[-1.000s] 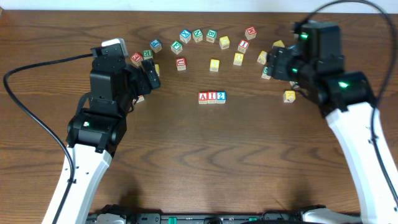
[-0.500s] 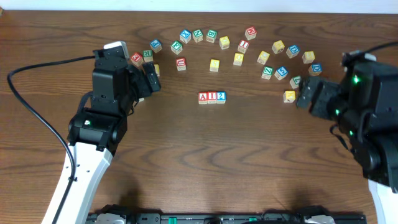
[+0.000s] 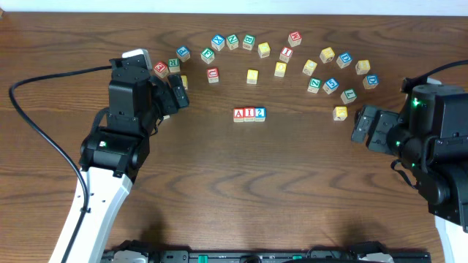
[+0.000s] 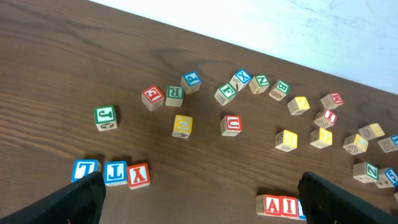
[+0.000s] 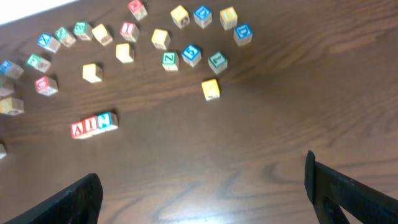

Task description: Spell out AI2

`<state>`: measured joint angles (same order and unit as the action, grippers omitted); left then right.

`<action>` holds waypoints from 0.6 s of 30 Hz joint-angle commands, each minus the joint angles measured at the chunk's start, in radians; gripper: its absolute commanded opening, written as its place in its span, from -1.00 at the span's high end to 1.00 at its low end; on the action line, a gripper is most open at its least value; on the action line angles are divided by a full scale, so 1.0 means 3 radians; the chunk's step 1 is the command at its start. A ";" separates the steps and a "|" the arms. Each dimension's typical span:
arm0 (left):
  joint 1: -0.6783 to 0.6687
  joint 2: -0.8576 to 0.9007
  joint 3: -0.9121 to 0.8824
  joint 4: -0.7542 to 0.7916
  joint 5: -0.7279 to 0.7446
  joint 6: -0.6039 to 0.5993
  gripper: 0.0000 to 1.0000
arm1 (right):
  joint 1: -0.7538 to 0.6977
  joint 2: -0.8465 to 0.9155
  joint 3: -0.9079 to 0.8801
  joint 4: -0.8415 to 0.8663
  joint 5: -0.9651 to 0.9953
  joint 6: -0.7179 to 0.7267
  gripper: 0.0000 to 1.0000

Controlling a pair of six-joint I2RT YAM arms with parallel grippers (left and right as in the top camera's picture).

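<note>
Swinging back from the far-right cluster of blocks where it stood a second ago, the right arm (image 3: 439,153) now sits at the near right of the table (image 3: 241,190), as I watch from the remote station. The left arm (image 3: 110,146) has not shifted from the left side.

The right gripper (image 3: 368,126) points left toward the middle, and my wrist view shows its fingers spread wide with nothing between them. The left gripper (image 3: 178,91) is likewise spread and empty, hanging over the left end of the scatter.

An arc of loose cubes (image 3: 252,75) runs along the far side of the table. One yellow cube (image 3: 340,113) lies on the near side of that arc, close to the right gripper but not touching it.

At the centre, well apart from both grippers, the A cube (image 3: 239,114), the I cube (image 3: 249,113) and the 2 cube (image 3: 259,113) stand in a tight row. They run left to right and touch side by side. The red letters and blue numeral face up and read AI2 from the near edge.
</note>
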<state>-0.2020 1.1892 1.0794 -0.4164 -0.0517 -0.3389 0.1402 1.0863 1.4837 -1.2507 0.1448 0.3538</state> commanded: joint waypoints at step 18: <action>0.0005 0.0020 0.0023 -0.0008 -0.0006 0.0032 -0.95 | -0.0084 -0.1455 -0.2683 0.3217 -0.0169 -0.0738 -0.99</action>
<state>-0.2020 1.1892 1.0794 -0.4175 -0.0517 -0.3389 0.1276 0.7330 0.8120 -0.3588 0.1028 0.1677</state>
